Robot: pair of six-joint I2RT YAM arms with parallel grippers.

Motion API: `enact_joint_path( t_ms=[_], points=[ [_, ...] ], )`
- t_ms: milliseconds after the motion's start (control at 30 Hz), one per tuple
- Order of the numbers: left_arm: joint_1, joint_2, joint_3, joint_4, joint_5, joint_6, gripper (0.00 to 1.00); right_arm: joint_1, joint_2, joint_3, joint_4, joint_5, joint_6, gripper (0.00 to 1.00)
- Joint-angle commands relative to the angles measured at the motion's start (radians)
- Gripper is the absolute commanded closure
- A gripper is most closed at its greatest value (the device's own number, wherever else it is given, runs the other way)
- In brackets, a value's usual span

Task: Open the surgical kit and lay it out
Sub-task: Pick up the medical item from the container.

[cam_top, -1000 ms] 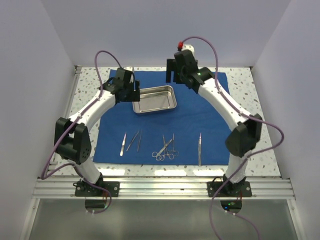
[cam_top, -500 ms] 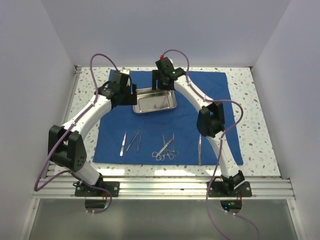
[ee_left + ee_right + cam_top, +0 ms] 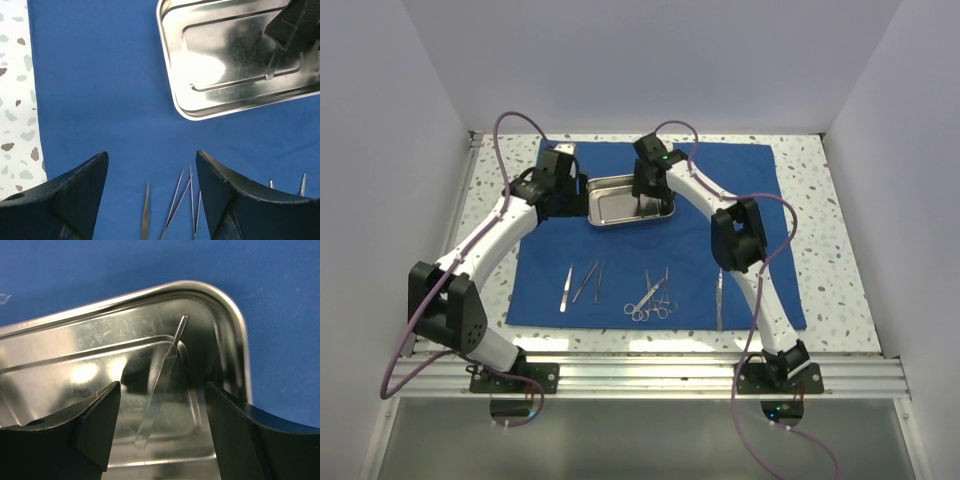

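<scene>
We see the royal-blue cloth wrap (image 3: 740,250) already spread flat, and it serves as the clean field for everything else. The small rectangular shiny steel tray (image 3: 620,208) sits at its far middle. Along the near edge lie the slim silver tweezers (image 3: 566,288), the ring-handled silver clamps (image 3: 653,298) and one more thin silver tool (image 3: 719,298), well apart from one another, which we take as the finished part of the layout.

One slim flat steel instrument (image 3: 159,385) remains in the tray's right end. The right gripper (image 3: 161,395) is lowered over it with its fingers apart, one on each side and neither touching, so we judge a pick is being lined up. The left gripper (image 3: 151,165) hangs just beside the tray's left rim, over bare cloth, fingers spread and holding nothing. We guess it waits there to steady the tray.

The cloth rests on a white speckled tabletop (image 3: 830,200), enclosed by plain pale walls (image 3: 650,60), with an aluminium rail (image 3: 650,375) at the near edge.
</scene>
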Motion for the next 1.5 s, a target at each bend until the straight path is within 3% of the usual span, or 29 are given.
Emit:
enact_joint_path(
  t_ms=[0, 367, 567, 767, 967, 1167, 1333, 1467],
  points=[
    [0.006, -0.058, -0.028, -0.032, -0.024, 0.025, 0.25, -0.012, 0.026, 0.030, 0.037, 0.024, 0.057, 0.29],
    [0.006, -0.099, -0.069, -0.069, -0.027, 0.042, 0.26, -0.015, 0.118, 0.095, 0.069, 0.151, 0.075, 0.31],
    [0.006, -0.118, -0.082, -0.083, -0.030, 0.060, 0.26, -0.015, 0.209, 0.168, 0.033, 0.176, 0.073, 0.40],
    [0.006, -0.138, -0.092, -0.092, -0.047, 0.074, 0.26, -0.015, 0.242, 0.179, -0.017, 0.184, 0.070, 0.64],
    [0.006, -0.126, -0.095, -0.074, -0.033, 0.073, 0.26, -0.015, 0.229, 0.136, -0.058, 0.188, 0.057, 1.00],
    [0.006, -0.106, -0.083, -0.064, -0.011, 0.064, 0.26, -0.012, 0.169, 0.081, 0.000, 0.184, 0.044, 1.00],
    [0.006, -0.096, -0.089, -0.052, -0.011, 0.059, 0.25, -0.013, 0.036, -0.036, 0.207, 0.138, 0.011, 1.00],
    [0.006, -0.069, -0.092, -0.019, -0.008, 0.042, 0.25, -0.013, -0.032, 0.007, 0.249, 0.127, -0.014, 1.00]
  ],
)
